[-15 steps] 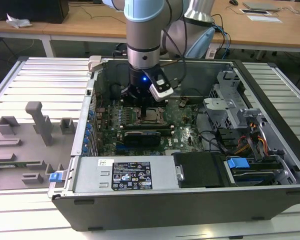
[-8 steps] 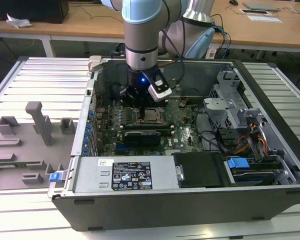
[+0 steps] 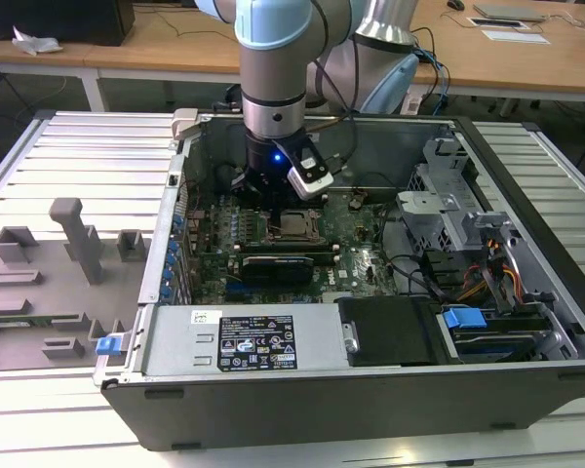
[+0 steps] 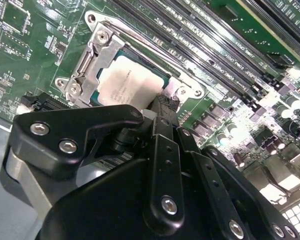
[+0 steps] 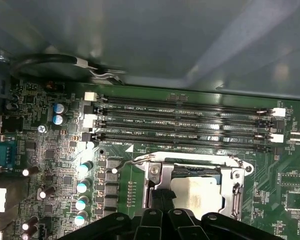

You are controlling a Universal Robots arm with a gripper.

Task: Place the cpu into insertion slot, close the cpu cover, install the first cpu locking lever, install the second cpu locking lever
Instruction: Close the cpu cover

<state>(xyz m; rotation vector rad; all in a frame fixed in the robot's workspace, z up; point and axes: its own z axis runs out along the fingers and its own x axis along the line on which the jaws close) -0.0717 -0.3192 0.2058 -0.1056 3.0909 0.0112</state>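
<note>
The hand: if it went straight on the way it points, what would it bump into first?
Probably the cpu, or the cover framing it: the hand points down at the cpu's edge. Depth is unclear, so I cannot tell which comes first.

My arm (image 3: 273, 68) comes straight down, wrist (image 3: 275, 146) vertical, with a blue light (image 3: 276, 156) lit on it. The gripper (image 3: 275, 207) points down at its end. In both wrist views I see its black fingers (image 4: 165, 125) (image 5: 162, 200) together, tips meeting, linkages folded in.
</note>
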